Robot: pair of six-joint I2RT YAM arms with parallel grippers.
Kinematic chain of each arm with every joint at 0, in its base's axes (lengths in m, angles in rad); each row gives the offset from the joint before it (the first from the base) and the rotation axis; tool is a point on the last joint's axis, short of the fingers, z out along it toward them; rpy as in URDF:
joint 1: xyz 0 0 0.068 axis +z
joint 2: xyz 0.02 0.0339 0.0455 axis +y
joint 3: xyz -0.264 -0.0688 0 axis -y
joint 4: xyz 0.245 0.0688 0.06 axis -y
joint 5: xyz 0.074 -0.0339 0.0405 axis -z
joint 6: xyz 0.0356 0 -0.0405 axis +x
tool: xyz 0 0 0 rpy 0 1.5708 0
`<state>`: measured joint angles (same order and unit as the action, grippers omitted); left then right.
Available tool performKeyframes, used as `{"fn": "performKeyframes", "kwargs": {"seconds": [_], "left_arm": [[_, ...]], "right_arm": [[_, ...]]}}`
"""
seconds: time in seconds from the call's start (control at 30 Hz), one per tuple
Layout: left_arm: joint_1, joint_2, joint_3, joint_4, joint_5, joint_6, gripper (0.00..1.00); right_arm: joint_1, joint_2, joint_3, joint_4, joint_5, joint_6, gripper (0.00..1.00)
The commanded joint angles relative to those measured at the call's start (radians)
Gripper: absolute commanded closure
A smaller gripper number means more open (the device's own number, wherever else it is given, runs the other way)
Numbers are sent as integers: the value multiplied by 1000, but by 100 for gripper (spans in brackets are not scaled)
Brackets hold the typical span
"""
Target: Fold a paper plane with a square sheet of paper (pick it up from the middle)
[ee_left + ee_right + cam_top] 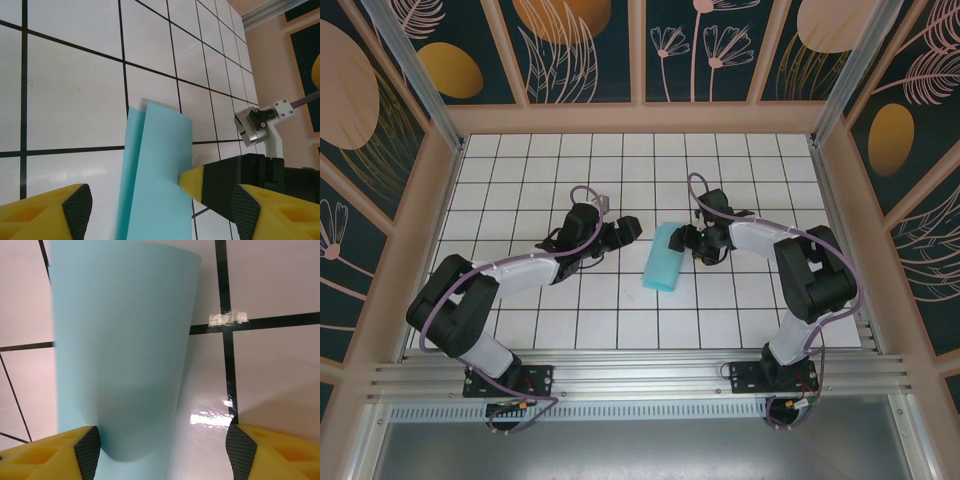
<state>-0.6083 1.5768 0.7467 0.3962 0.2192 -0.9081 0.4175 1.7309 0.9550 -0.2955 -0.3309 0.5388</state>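
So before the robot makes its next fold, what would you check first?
1. Folded in half: the paper sheet lies as a long doubled strip. Ok.
2. Layers lined up: in the left wrist view one layer peeks out beside the other. Not ok.
3. Lying flat: in the right wrist view the sheet bows upward. Not ok.
4. Left gripper free: jaws wide apart, nothing pinched. Ok.
5. Right gripper free: jaws wide, the sheet's end loose between them. Ok.
6. Crease pressed sharp: cannot tell.
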Motion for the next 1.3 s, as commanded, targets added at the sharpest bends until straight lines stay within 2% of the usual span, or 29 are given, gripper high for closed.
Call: {"fn": "performKeyframes", "kwargs": {"seconds": [0.0, 0.13, 0.57, 0.77, 0.87, 1.07, 1.27], "left_arm": [[-6, 13, 18, 41, -6, -6, 25], [-6, 14, 13, 44, -4, -1, 24], [-5, 35, 31, 31, 5, 9, 24], [-5, 38, 29, 60, 7, 4, 24], [-5, 43, 33, 65, 27, 8, 24], [-7, 40, 21, 84, 43, 13, 30], [-6, 52, 22, 77, 48, 8, 34]], "right_arm": [[3, 46, -9, -10, -26, -22, 28], [12, 64, -2, -11, -37, -27, 27], [70, 182, 131, -178, 88, -63, 25], [68, 174, 149, -215, 139, -65, 22], [64, 178, 152, -212, 122, -67, 21], [65, 203, 161, -225, 145, -61, 18], [68, 232, 163, -239, 171, -55, 20]]}}
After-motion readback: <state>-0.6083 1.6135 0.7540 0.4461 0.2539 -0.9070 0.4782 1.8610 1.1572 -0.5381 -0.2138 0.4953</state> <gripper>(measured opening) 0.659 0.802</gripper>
